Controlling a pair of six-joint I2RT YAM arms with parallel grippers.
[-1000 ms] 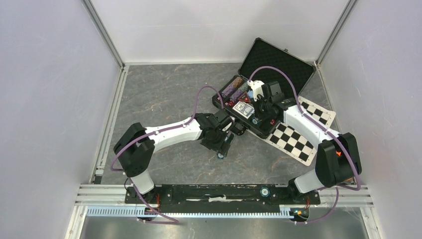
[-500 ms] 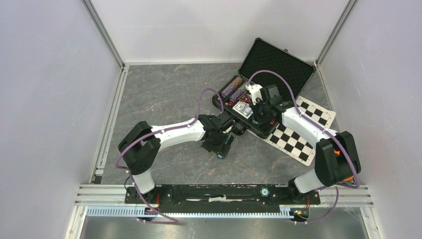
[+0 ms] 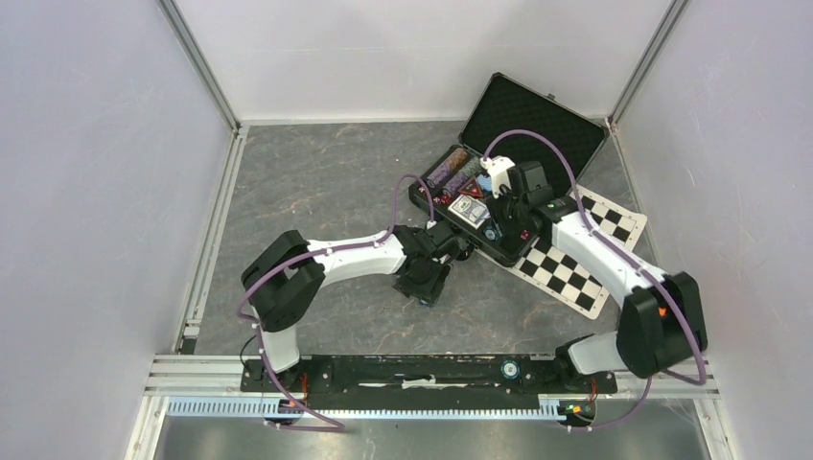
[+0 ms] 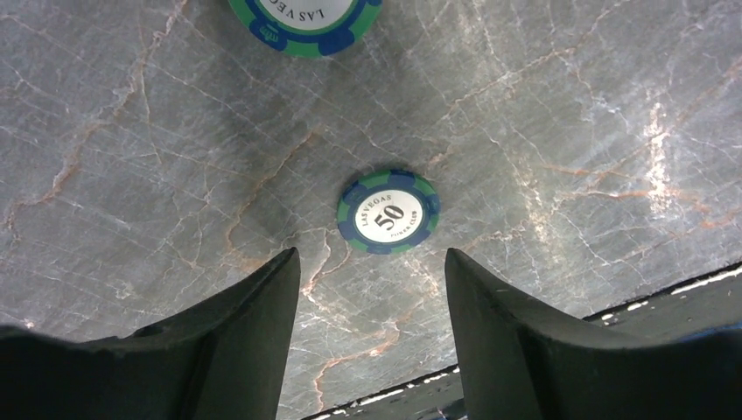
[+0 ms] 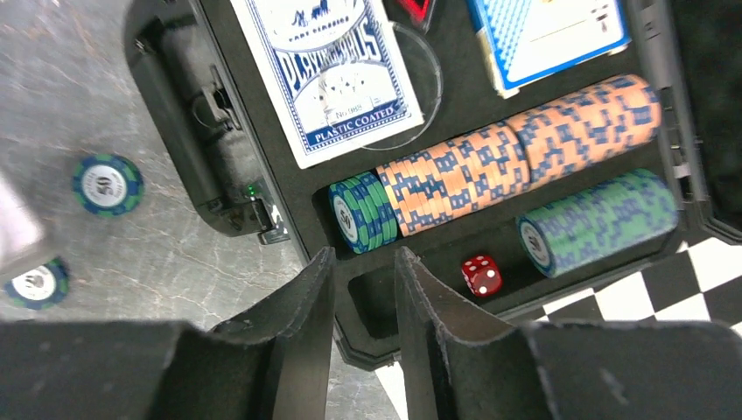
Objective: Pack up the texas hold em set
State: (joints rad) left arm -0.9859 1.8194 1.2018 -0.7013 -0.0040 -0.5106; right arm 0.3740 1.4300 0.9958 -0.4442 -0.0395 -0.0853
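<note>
The black poker case (image 3: 476, 241) lies open, its lid (image 3: 533, 119) tipped back. In the right wrist view it holds a row of orange chips (image 5: 516, 153), a green-blue row (image 5: 599, 219), a short green-blue stack (image 5: 363, 210), two card decks (image 5: 328, 74), and a red die (image 5: 481, 274). My right gripper (image 5: 363, 255) hovers over the case's near corner, jaws slightly apart and empty. My left gripper (image 4: 367, 262) is open just above the table, with a green-blue "50" chip (image 4: 388, 212) lying just beyond its tips. A second chip (image 4: 302, 22) lies farther on.
Two loose chips (image 5: 107, 184) (image 5: 35, 282) lie on the table beside the case's latch side (image 5: 258, 214). A checkerboard sheet (image 3: 566, 273) lies under and to the right of the case. Grey walls enclose the table on three sides.
My left arm has shifted right, its gripper staying low by the case's near-left side. My right gripper has moved slightly back over the case.
</note>
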